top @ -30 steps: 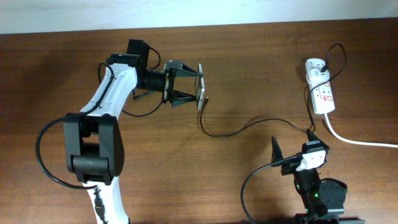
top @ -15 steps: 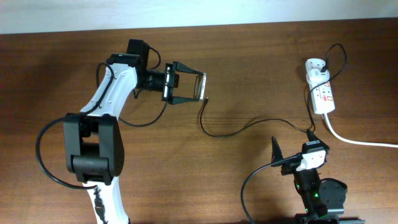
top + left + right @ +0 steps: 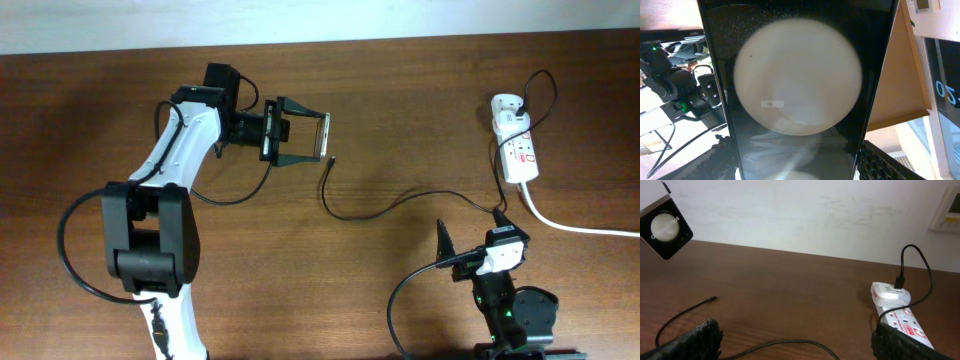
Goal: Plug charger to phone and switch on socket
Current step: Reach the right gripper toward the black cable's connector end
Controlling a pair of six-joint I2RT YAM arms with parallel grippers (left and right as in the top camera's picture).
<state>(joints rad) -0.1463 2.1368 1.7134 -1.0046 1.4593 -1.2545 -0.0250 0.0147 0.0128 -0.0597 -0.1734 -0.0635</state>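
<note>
My left gripper (image 3: 300, 138) is shut on the phone (image 3: 323, 137) and holds it above the table, left of centre. In the left wrist view the phone's glossy screen (image 3: 797, 85) fills the frame with a big round white reflection. The phone also shows at the upper left of the right wrist view (image 3: 665, 227). The charger's black cable (image 3: 400, 200) lies on the table, its plug tip (image 3: 331, 158) just below the phone. Its white adapter (image 3: 507, 103) sits in the socket strip (image 3: 522, 155). My right gripper (image 3: 472, 235) is open and empty near the front edge, over the cable (image 3: 790, 342).
The socket's thick white cord (image 3: 580, 228) runs off to the right edge. In the right wrist view the plug tip (image 3: 714, 298) lies at the left, and the adapter (image 3: 890, 292) and strip (image 3: 907, 327) at the right. A white wall stands behind the table.
My left gripper has rolled its wrist and shifted slightly up with the phone in it, so the phone's face has turned. The right arm and cable have not moved.
</note>
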